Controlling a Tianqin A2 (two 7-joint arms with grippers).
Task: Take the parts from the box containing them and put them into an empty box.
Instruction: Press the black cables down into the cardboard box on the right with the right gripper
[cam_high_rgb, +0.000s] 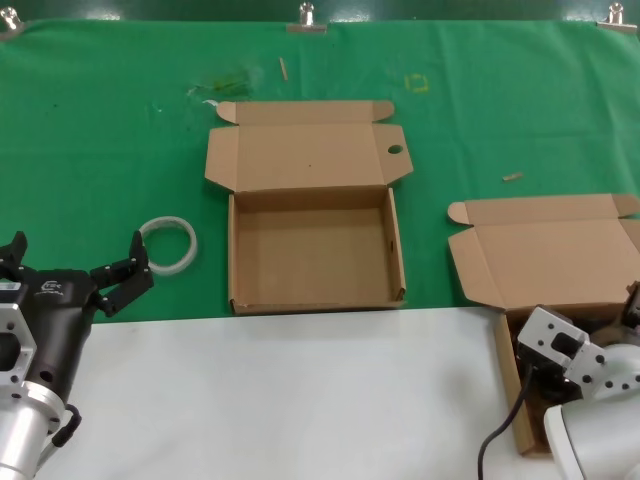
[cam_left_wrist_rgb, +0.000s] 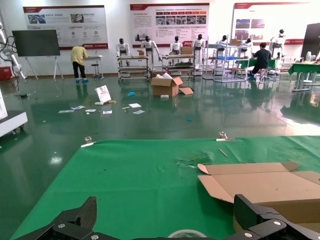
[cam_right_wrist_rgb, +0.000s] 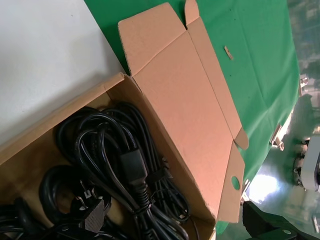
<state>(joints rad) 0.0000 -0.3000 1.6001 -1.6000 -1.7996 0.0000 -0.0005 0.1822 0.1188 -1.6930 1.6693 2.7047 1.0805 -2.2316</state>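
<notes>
Left gripper (cam_high_rgb: 75, 268) open beside empty box (cam_high_rgb: 315, 250); right gripper open above cords (cam_right_wrist_rgb: 115, 175).

The head camera looks steeply down on the green-covered counter (cam_high_rgb: 120, 130). The left wrist camera sits low, facing twelve o'clock across it, sharing the open brown cardboard box with holed lid (cam_high_rgb: 312, 205) (cam_left_wrist_rgb: 265, 187). The right wrist camera peers closely into the brown cardboard box of black cords (cam_right_wrist_rgb: 200, 110).
</notes>
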